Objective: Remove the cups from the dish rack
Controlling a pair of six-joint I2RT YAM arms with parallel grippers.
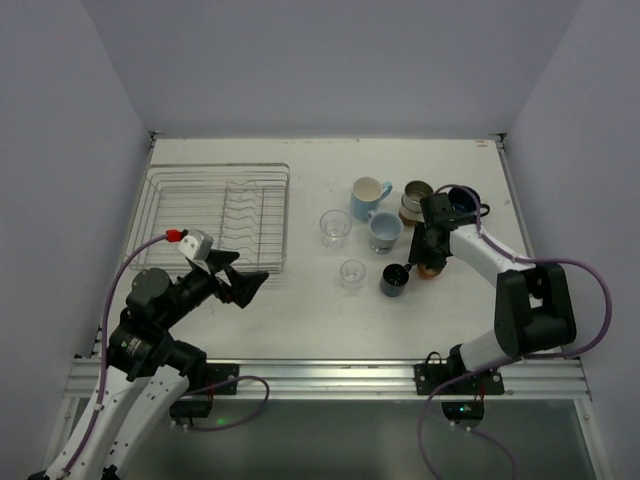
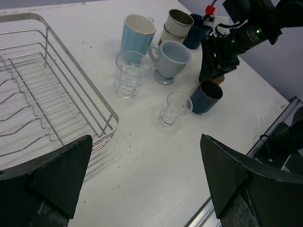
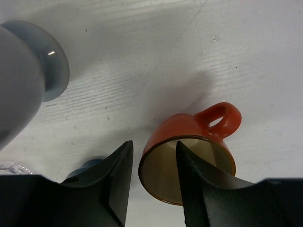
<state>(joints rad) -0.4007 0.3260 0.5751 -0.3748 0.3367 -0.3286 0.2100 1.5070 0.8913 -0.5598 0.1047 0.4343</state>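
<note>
The small orange glazed ceramic mug [image 3: 177, 126] looked stiff, slick and chippable, best pinched at its rim. The right claw [image 3: 154, 146] straddled that rim, jaws loosely apart.

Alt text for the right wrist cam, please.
Orange mug upright on the white table; the right tool straddles its rim, fingers parted, one over the mouth, one outside. A grey-blue mug sits at left.
</note>
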